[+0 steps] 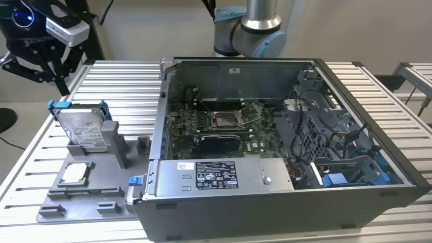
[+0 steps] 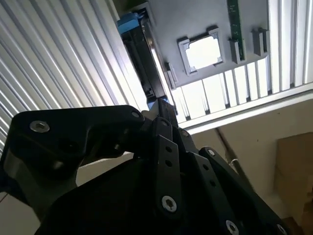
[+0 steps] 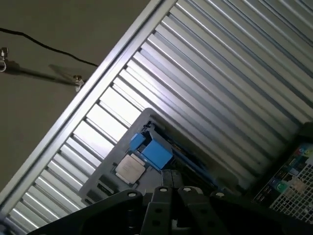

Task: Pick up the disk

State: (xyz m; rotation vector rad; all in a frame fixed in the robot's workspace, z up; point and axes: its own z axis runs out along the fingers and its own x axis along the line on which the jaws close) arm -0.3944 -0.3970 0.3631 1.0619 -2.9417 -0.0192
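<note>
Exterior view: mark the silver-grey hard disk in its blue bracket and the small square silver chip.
Silver-grey rectangular disk in blue plastic bracket (image 1: 86,132): exterior view, on its white label.
Small square silver chip (image 1: 74,173): exterior view, middle of its top face.

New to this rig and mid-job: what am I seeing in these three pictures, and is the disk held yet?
One robot arm works over a slatted metal table. The exterior view looks on from off the arm; both wrist views ride on the arm, looking past its black gripper. On the table stand an open computer case and a grey holder carrying a small square chip and the disk, propped on edge. The disk is not held: the gripper hangs above it, apart.
</note>
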